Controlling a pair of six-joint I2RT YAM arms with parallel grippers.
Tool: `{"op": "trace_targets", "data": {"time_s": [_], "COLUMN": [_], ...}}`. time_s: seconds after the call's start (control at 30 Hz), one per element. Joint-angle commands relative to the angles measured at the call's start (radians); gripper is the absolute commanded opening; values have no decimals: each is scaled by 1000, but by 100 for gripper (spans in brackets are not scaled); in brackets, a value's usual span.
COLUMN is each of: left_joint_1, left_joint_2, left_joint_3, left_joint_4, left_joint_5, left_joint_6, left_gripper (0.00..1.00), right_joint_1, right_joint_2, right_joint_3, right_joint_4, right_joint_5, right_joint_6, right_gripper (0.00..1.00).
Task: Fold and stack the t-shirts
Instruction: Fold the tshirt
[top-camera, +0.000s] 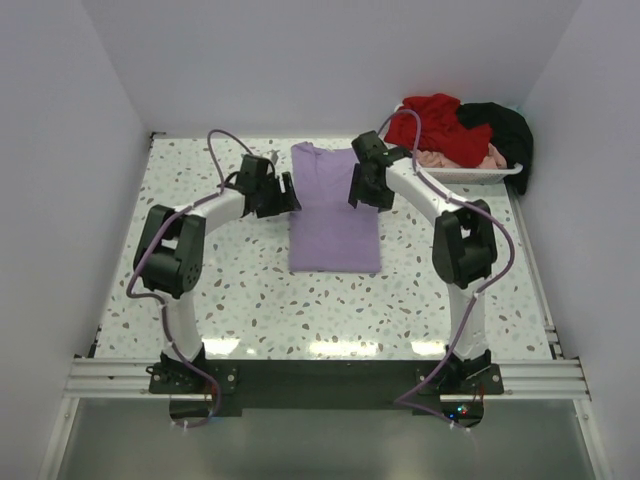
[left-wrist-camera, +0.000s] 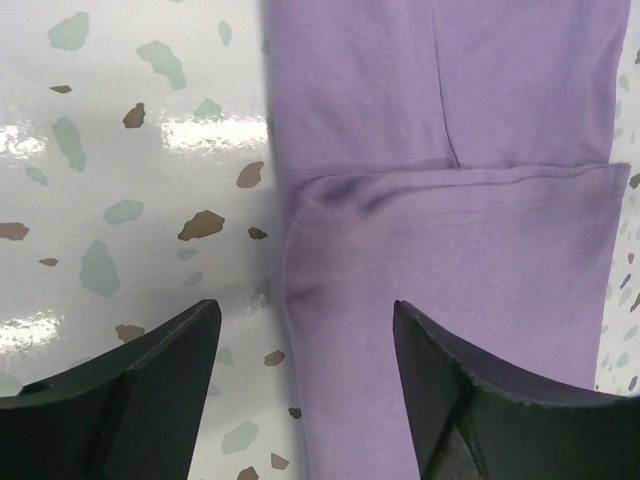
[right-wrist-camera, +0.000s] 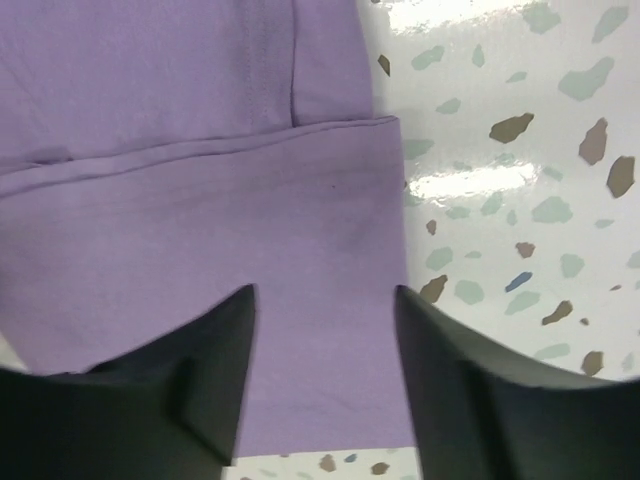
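Left fingers (left-wrist-camera: 140, 390) and right fingers (right-wrist-camera: 170, 390) stood open and empty; lavender t-shirt (top-camera: 335, 215) edges lay between each pair. Pinching only the top layer could undo the fold.

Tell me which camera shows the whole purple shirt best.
Top external: the purple shirt lies whole there, folded into a long strip. Each wrist view shows only a close section, with parts of both side edges and an overlapping fold.

White walls (top-camera: 90, 90), speckled glossy table (top-camera: 250, 300), glare spots.
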Motion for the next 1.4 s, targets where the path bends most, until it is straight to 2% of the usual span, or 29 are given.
{"op": "trace_targets", "data": {"time_s": [0.0,0.03,0.1,0.2,0.33,0.53,0.63,0.83,1.0,1.37], "left_joint_1": [17,17,15,17,17,15,15,12,-6,-46], "left_joint_2": [-53,-63,-94,-122,-142,-194,-232,-292,-339,-395], "left_joint_3": [33,19,0,-50,-122,-221,-275,-376,-456,-511], "left_joint_4": [35,43,52,58,49,43,56,87,102,104], "left_joint_5": [-10,-10,4,32,76,95,116,153,167,149], "left_joint_6": [23,26,38,56,75,101,102,89,79,67], "left_gripper": [76,81,83,83,78,66,63,62,59,59], "right_joint_1": [0,-2,0,-3,-3,-2,-2,0,1,4], "right_joint_2": [-15,-28,-41,-67,-99,-173,-216,-340,-420,-435], "right_joint_3": [59,54,46,10,-82,-251,-341,-541,-690,-796], "right_joint_4": [-4,-3,3,14,45,123,166,224,262,307], "right_joint_5": [-16,-14,-9,-19,-60,-132,-157,-175,-189,-213], "right_joint_6": [-18,-18,-21,-23,-10,28,56,120,149,155], "right_gripper": [68,73,80,80,79,74,71,68,61,47]}}
